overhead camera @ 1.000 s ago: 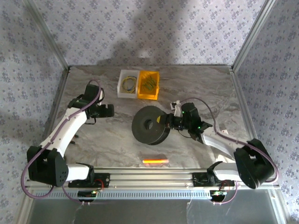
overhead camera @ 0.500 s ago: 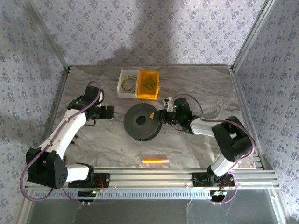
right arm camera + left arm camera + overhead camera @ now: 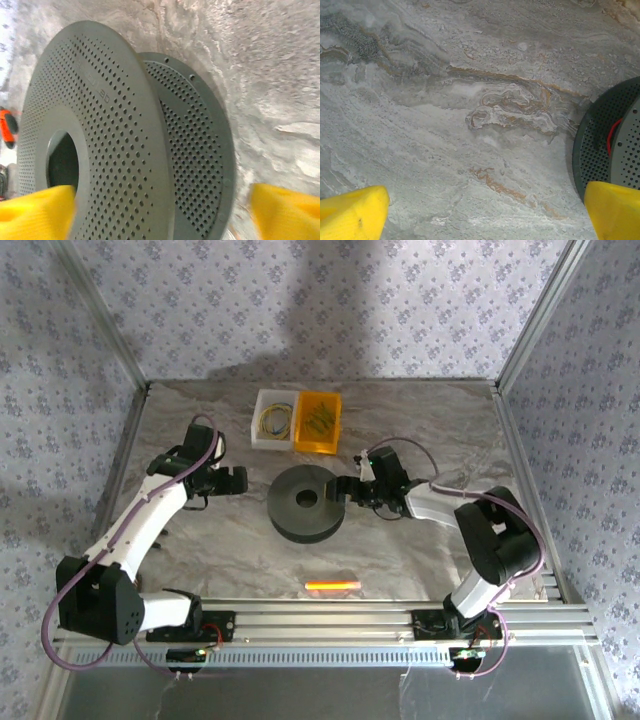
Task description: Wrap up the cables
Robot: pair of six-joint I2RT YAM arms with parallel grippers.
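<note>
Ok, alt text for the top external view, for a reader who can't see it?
A black spool lies flat mid-table, the right gripper open at its right rim, the left gripper open to its left. Behind sit a white tray of yellow wire loops and an orange bin.

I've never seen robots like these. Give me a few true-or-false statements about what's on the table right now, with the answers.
1. The black spool lies flat on the table. True.
2. The left gripper is clamped on the spool. False: it is open over bare table beside the spool.
3. The yellow wire loops lie in the orange bin. False: they lie in the white tray; the orange bin holds the green cables.
4. The right gripper is open at the spool's edge. True.
</note>
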